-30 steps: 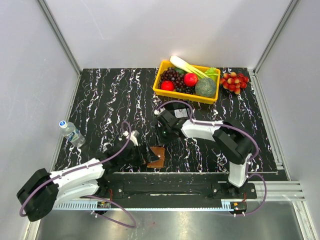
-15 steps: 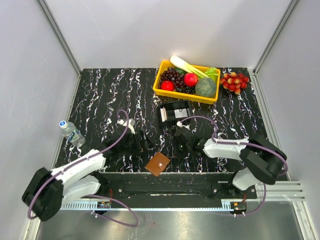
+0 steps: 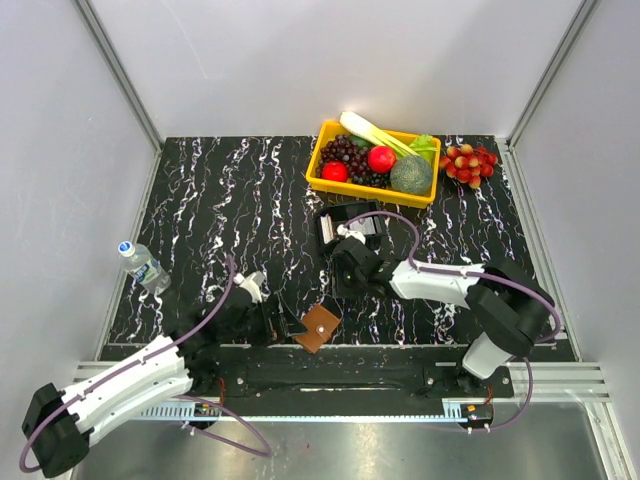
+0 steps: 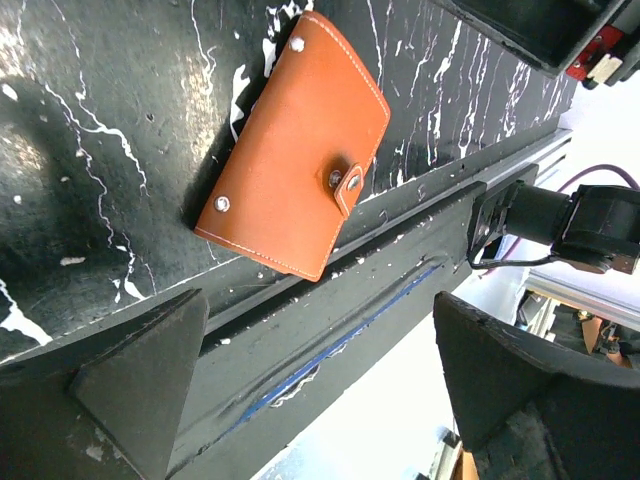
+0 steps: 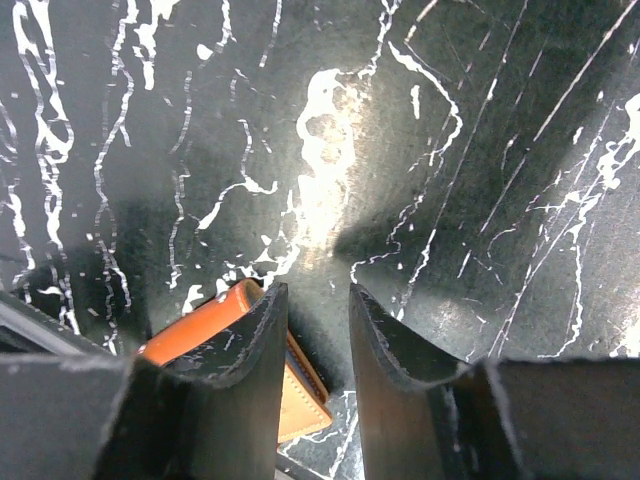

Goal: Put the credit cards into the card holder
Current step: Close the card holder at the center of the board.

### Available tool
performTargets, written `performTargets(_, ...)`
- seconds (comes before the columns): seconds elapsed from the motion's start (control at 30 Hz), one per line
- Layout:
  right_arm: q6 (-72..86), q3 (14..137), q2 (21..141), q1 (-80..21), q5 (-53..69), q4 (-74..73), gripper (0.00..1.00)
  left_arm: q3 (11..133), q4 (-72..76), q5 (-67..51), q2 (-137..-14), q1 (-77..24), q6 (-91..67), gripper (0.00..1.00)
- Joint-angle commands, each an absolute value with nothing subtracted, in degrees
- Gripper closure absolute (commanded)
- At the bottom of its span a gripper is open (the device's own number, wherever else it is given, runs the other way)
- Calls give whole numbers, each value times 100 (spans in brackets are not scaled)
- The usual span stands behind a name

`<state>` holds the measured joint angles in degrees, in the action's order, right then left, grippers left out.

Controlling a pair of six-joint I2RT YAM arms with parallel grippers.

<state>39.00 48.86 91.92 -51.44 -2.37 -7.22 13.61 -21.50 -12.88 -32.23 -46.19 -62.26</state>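
Item: card holder [image 4: 295,150], brown, folded shut, snap tab [image 4: 346,186] unfastened. We find it lying flat on the black marbled table [image 3: 200,200], at the near edge. In the overhead view its long axis is diagonal, running from near-left to far-right. The tab sits on the long edge that faces the table's front.

Left gripper [image 3: 284,320]: just left of the holder, jaws spread wide, holding nothing.

Right gripper [image 5: 315,292]: just beyond the holder, jaws narrowly apart, the holder's edge visible below the gap between them.
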Motion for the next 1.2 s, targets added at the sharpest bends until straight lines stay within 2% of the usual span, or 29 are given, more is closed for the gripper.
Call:
performTargets(0.0, 3691, 5080, 9387, -5089, -194, -817, 63, 1441, -1811, -1266, -3489, -4816, -6688, 1)
performTargets(0.43, 3639, 5071, 9571, -5027, 175, -773, 63, 1581, -62, -958, -5228, -4843, -6417, 1)
performTargets(0.67, 3762, 4834, 9589, -5036, 693, -703, 65, 2205, -61, -615, -6045, -4597, -5636, 1)
performTargets(0.83, 4033, 4501, 9510, -5176, 905, -572, 69, 2750, 210, -869, -6748, -4211, -4976, 2)
performTargets(1.17, 4834, 3894, 8667, -5432, -201, -764, 68, 3498, 1124, -1669, -8094, -3929, -4439, 4)
